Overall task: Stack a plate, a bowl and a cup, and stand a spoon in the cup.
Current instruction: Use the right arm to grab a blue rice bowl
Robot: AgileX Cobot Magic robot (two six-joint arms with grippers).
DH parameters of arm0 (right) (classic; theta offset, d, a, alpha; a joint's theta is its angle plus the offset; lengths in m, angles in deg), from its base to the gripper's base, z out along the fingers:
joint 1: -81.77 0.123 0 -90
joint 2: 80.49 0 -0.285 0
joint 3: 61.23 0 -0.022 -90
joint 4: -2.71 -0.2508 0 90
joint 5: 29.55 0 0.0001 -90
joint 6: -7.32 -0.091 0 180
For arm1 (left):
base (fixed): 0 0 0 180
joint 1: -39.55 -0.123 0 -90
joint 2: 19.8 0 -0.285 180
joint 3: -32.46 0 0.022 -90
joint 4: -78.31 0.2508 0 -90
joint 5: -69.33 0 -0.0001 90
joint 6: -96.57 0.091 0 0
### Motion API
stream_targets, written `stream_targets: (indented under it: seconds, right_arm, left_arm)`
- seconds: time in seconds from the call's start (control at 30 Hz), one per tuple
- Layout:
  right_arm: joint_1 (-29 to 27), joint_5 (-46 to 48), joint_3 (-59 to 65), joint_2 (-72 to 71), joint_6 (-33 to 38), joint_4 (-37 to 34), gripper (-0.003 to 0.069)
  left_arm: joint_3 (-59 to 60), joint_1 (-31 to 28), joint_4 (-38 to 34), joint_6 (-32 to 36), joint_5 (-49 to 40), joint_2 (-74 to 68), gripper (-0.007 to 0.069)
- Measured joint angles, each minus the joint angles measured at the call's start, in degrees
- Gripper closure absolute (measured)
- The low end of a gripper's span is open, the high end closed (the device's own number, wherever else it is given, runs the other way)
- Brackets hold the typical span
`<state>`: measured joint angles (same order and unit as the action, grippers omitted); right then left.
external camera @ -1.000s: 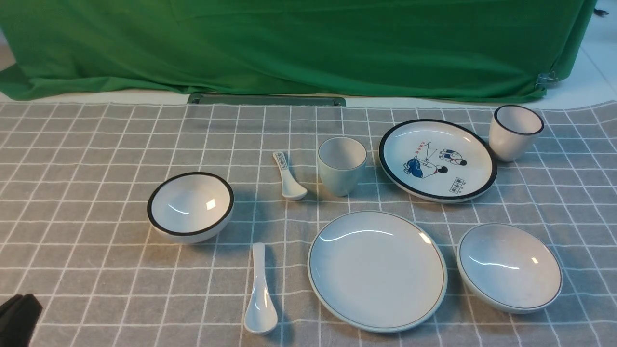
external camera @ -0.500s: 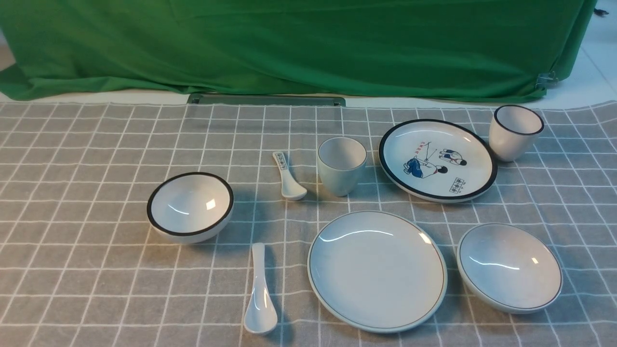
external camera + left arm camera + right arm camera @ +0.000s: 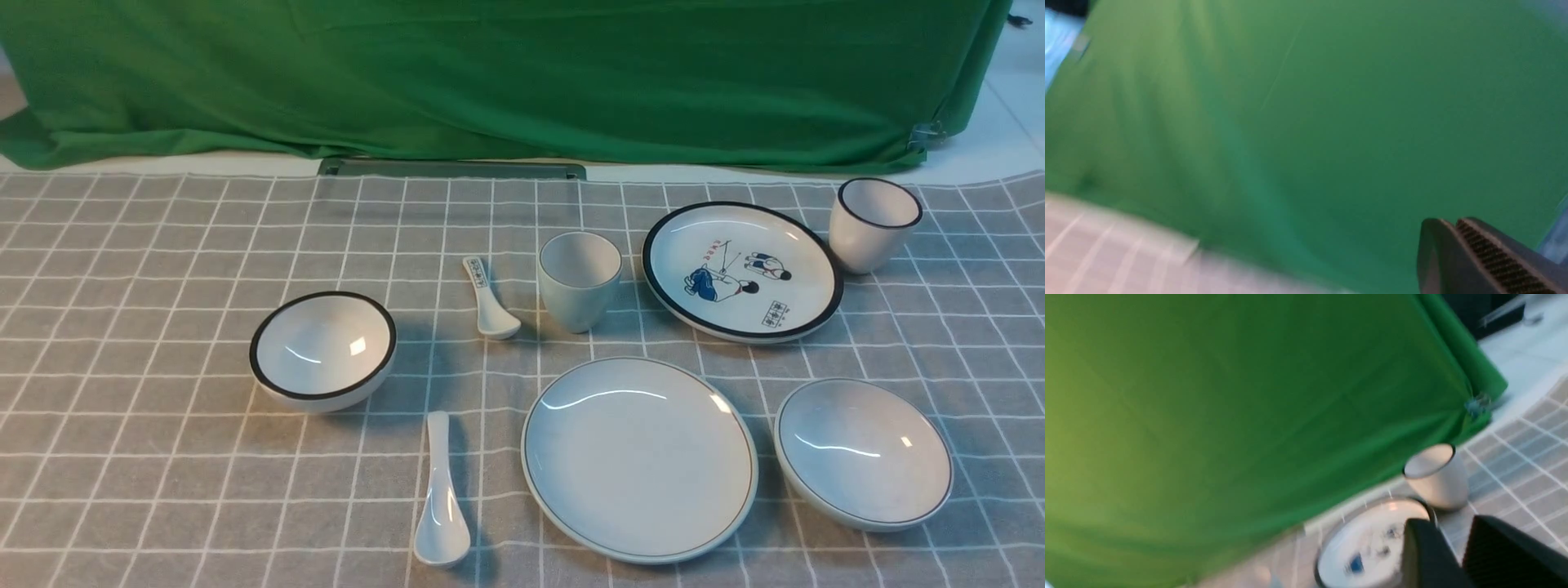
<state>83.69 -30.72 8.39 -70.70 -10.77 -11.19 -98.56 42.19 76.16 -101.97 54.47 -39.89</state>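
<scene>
Green backdrop cloth (image 3: 522,82): hangs across the whole far side and fills most of both wrist views.

Grey checked tablecloth (image 3: 163,245): covers the table, and all the crockery sits on it.

Left gripper (image 3: 1447,222): seen only from its own wrist camera against the green cloth. The fingers are pressed together with nothing between them. View blurred.

Right gripper (image 3: 1451,526): seen only from its own wrist camera. A narrow gap shows between the two black fingers and they hold nothing. Beyond them are the picture plate (image 3: 1367,543) and the black-rimmed cup (image 3: 1437,477), neither touched.

Plate (image 3: 638,459): plain, near edge, right of centre, lying flat.

Picture plate: behind the plain plate and a little right of it, close to it but apart.

Bowl (image 3: 863,454): shallow, just beside the plate on its right, not touching.

Black-rimmed bowl (image 3: 323,349): deeper, well apart on the left.

Cup (image 3: 579,282): upright behind the plate, just left of the picture plate.

Black-rimmed cup: far right, behind the picture plate's right edge.

Spoon (image 3: 442,498): long and plain, left of the plate, scoop toward the near edge.

Short printed spoon (image 3: 488,300): just left of the cup, scoop nearest the viewer.

Plate, bowl, cup and spoon each lie separately, not yet stacked.
</scene>
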Motion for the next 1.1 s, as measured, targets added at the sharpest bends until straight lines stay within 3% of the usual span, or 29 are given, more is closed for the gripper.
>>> stream_targets:
  seconds: [0.13, 0.23, 0.37, 0.6, 0.7, 0.77, 0.83, 0.9, 1.0, 1.1]
  right_arm:
    - [0.0, 26.4, -18.2, 15.0, 10.0, 1.4, 0.0622]
    - [0.0, 44.5, -29.1, 32.6, 18.9, 1.9, 0.0633]
    - [0.0, 49.8, -35.3, 47.4, 23.1, 2.6, 0.0639]
    - [0.0, 46.3, -43.8, 68.0, 25.3, 4.0, 0.0627]
    - [0.0, 45.4, -47.3, 75.5, 25.5, 5.0, 0.0545]
    - [0.0, 45.2, -49.2, 80.0, 24.7, 6.7, 0.0451]
    - [0.0, 44.8, -50.9, 84.8, 23.2, 9.2, 0.0295]
    - [0.0, 43.7, -51.4, 87.3, 23.0, 10.1, 0.0221]
    - [0.0, 41.9, -51.6, 91.0, 22.9, 10.6, 0.0167]
    - [0.0, 40.3, -51.6, 95.1, 22.8, 10.7, 0.0166]
  left_arm:
    - [-7.5, 0.0, 0.5, 8.6, -25.7, -16.8, 0.0607]
    - [-8.8, 0.0, -3.7, 15.6, -35.7, -29.8, 0.0607]
    - [-8.9, 0.0, -8.5, 23.6, -41.1, -37.8, 0.0607]
    - [-9.1, 0.0, -10.3, 26.1, -41.7, -40.4, 0.0607]
    - [-9.1, 0.0, -11.1, 26.2, -41.7, -39.8, 0.0607]
    - [-9.1, 0.0, -11.4, 26.4, -41.7, -39.5, 0.0607]
    - [-9.1, 0.0, -11.5, 26.7, -41.7, -39.5, 0.0607]
    - [-9.1, 0.0, -11.5, 26.7, -41.7, -39.5, 0.0607]
    - [-9.1, 0.0, -11.5, 26.9, -41.6, -39.5, 0.0607]
    - [-9.1, 0.0, -11.5, 26.9, -41.3, -39.5, 0.0607]
